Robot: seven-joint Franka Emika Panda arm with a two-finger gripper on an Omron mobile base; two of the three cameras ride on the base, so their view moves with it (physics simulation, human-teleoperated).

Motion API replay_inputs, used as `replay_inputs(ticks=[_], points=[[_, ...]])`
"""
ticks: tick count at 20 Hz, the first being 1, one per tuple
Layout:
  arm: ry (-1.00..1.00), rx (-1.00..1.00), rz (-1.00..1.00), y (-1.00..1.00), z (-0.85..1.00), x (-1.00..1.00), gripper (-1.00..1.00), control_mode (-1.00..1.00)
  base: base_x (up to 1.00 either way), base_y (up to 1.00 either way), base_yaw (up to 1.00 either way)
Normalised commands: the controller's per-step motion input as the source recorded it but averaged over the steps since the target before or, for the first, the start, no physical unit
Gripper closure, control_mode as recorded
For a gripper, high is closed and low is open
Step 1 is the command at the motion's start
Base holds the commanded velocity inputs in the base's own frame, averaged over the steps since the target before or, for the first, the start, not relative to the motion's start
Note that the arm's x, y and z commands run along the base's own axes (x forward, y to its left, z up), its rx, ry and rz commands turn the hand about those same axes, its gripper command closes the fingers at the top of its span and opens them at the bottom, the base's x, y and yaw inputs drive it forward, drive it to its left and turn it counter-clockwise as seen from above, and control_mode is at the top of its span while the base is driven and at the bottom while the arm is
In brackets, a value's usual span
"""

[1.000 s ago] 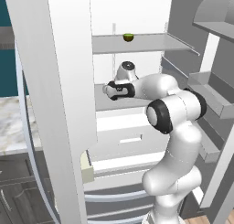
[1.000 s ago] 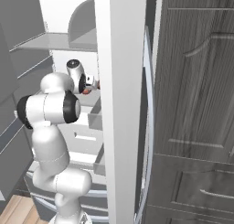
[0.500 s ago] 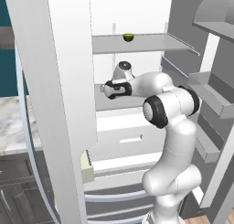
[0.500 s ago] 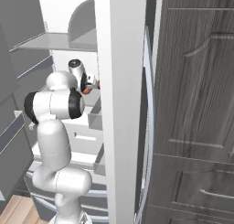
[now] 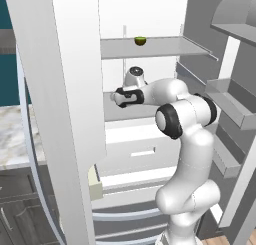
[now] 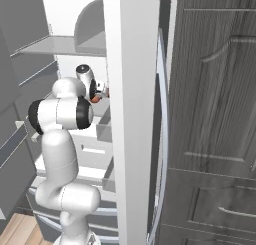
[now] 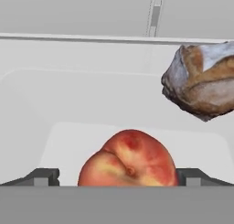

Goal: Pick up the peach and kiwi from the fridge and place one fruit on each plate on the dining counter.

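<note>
Orange-red, the peach [image 7: 129,158] sits between the two finger tips of the gripper [image 7: 118,176] on a middle shelf of the fridge [image 5: 150,111]; whether the tips are pinching it, I cannot tell; a brown lumpy item [image 7: 201,81] lies beside it; the kiwi [image 5: 140,40] rests on the shelf above.

The small round orange-red peach [image 7: 128,159] sits between the claw [image 7: 118,176] fingertips on the fridge's grey middle shelf [image 5: 131,112]. A brown lumpy item [image 7: 201,81] lies beyond, right. The small olive-green kiwi [image 5: 140,40] rests on the shelf above.
</note>
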Motion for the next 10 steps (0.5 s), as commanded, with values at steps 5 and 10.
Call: replay_inputs(ticks=[5, 10], points=[[0.00, 0.00, -0.03, 0.00, -0.31, -0.02, -1.00, -1.00, 0.00, 0.00, 0.00], [0.00, 0.00, -0.03, 0.00, -0.38, 0.00, -1.00, -1.00, 0.00, 0.00, 0.00]])
